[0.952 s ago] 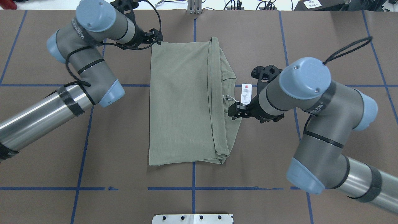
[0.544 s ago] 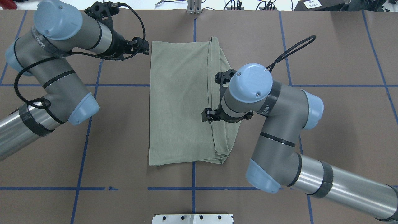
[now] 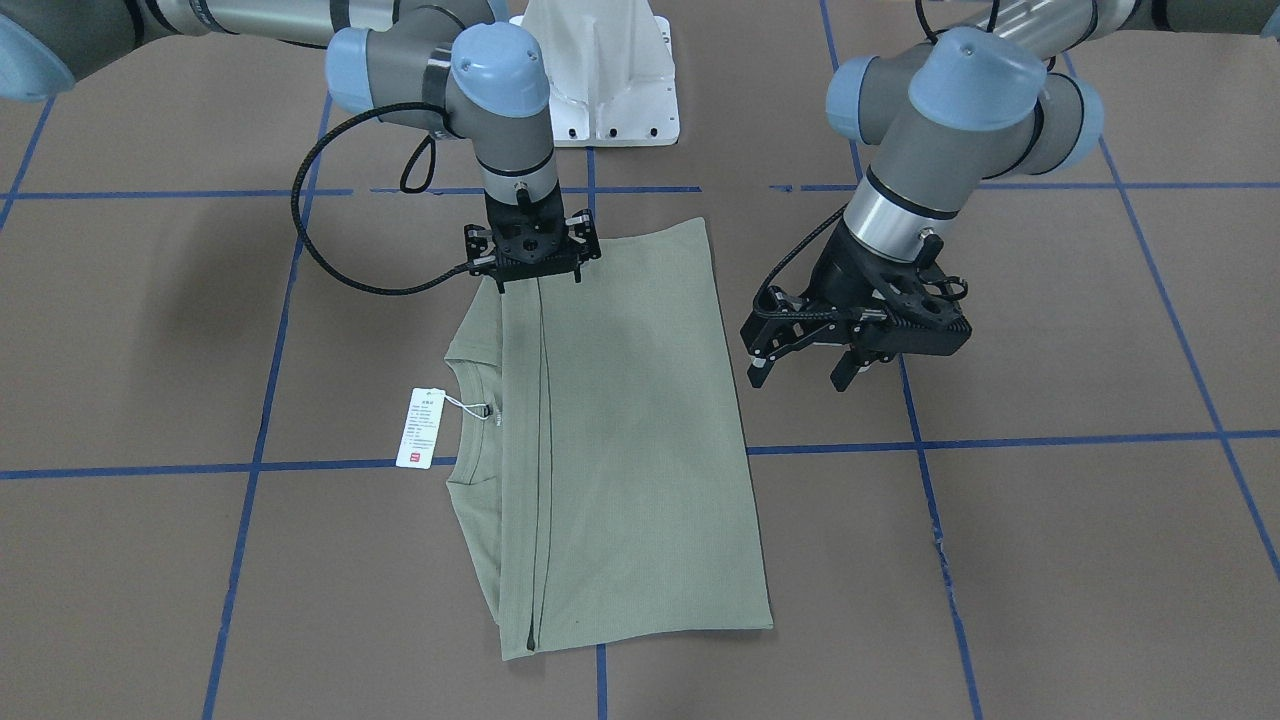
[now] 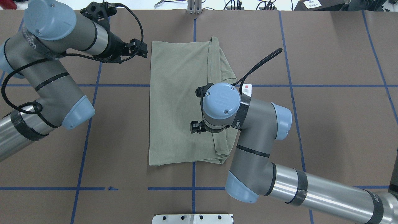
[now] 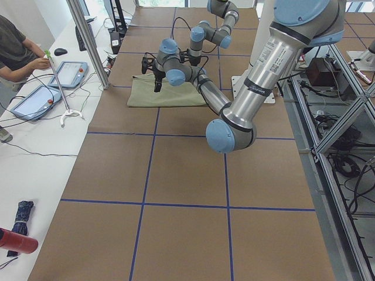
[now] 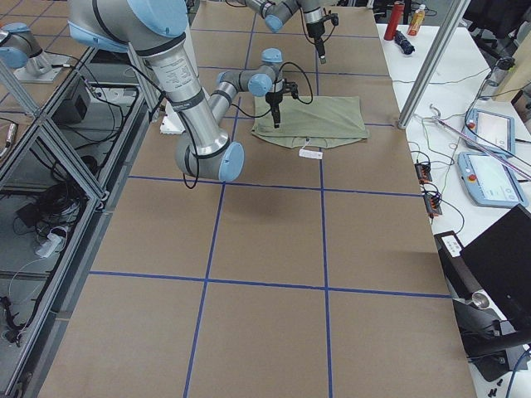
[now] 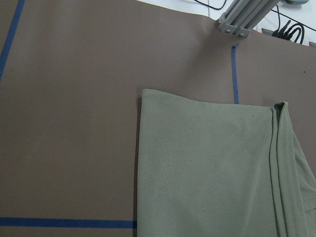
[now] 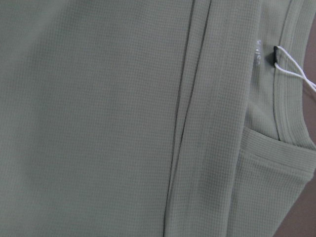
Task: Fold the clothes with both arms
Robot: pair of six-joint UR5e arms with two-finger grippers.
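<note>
The sage-green shirt (image 4: 180,102) lies folded in a long rectangle mid-table, also in the front view (image 3: 630,450). Its collar and white hang tag (image 3: 422,428) stick out on my right side. My right gripper (image 3: 537,280) points straight down, open and empty, just above the fold line near the robot-side part of the shirt. Its wrist view shows only fabric (image 8: 98,118) and the tag string (image 8: 296,74). My left gripper (image 3: 800,375) is open and empty. It hovers off the shirt's left edge, near the far-left corner (image 4: 141,49). The left wrist view shows that corner (image 7: 207,168).
Brown table cover with blue tape lines (image 4: 194,188). The white pedestal base (image 3: 600,80) stands at the robot side. A metal bracket (image 4: 194,7) sits at the far edge. An operator (image 5: 17,47) sits at a side table with tablets.
My right arm has swung left, from beside the hang tag to over the shirt's fold line. My left arm has drawn back left from the far-left corner. The shirt has not moved.
</note>
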